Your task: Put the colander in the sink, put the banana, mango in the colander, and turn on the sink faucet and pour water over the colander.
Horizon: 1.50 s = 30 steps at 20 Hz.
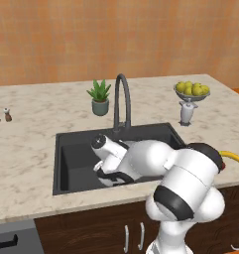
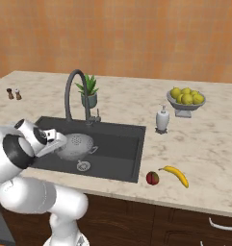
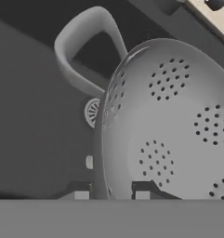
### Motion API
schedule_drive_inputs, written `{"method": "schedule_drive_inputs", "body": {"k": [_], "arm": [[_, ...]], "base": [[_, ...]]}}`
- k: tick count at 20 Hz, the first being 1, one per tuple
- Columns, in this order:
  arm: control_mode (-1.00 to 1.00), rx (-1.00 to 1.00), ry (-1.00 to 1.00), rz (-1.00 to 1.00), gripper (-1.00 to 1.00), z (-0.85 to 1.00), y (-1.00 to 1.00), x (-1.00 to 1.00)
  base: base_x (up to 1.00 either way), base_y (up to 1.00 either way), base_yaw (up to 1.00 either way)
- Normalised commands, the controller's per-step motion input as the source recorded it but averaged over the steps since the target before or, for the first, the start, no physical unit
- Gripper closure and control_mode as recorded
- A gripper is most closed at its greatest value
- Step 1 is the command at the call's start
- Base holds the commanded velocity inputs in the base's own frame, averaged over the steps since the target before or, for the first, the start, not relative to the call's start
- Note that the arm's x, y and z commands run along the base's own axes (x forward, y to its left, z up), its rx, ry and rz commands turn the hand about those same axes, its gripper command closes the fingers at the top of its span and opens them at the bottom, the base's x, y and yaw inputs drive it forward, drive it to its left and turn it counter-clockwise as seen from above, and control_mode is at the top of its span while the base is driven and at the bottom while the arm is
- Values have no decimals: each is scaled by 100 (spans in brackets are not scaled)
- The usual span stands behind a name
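Step one of the task, by the look of it: seating the colander [image 2: 78, 144] in the sink [image 2: 122, 153]. Down low inside the dark basin right now, just above the round steel drain [image 2: 82, 166], one loop handle jutting out. Hard to say whether resting on the basin floor or hanging a touch over it.

Claw [image 3: 109, 193] astride the colander's rim, one tip outside the wall and one inside the bowl. Pinching or already let go? Cannot tell; contact hidden at the bottom of the hand view.

Next move, as a judgement: making sure of a flat, settled colander, spreading the tips, then lifting straight up and clear before swinging right. Fetching fruit after that, with the banana [image 2: 176, 175] and the mango [image 2: 152, 178] lying just beside each other on the tabletop [image 2: 204, 153], close to its front edge and to the right of the sink. Neither one in the colander yet.

Room to move: tight at the back, with the sink faucet [image 2: 71, 91] arching over the rear of the basin near the colander. Worth watching on the way up. Basin walls close on the near side too. Open tabletop between sink rim and fruit; soap dispenser [image 2: 161, 119] and footed fruit bowl [image 2: 186, 98] farther back, well apart from that path. Front edge close behind the banana: no shoving outward.
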Motion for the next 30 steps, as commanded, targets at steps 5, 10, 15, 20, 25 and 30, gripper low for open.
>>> {"method": "schedule_drive_inputs", "body": {"k": [5, 10, 15, 20, 25, 30], "arm": [[-100, -6, 0, -1, 100, -69, -14, 31], [-100, 0, 0, 0, 100, -58, -5, 51], [-100, 0, -2, -1, -100, -30, -1, 29], [-100, 0, 0, -4, -100, 1, 0, -1], [-100, -3, 0, -11, -100, 80, 29, -24], [-100, -1, 0, -10, -100, 100, 70, -18]], "base": [[0, 0, 0], [0, 0, 0], [0, 0, 0], [0, 0, 0], [0, 0, 0], [0, 0, 0]]}}
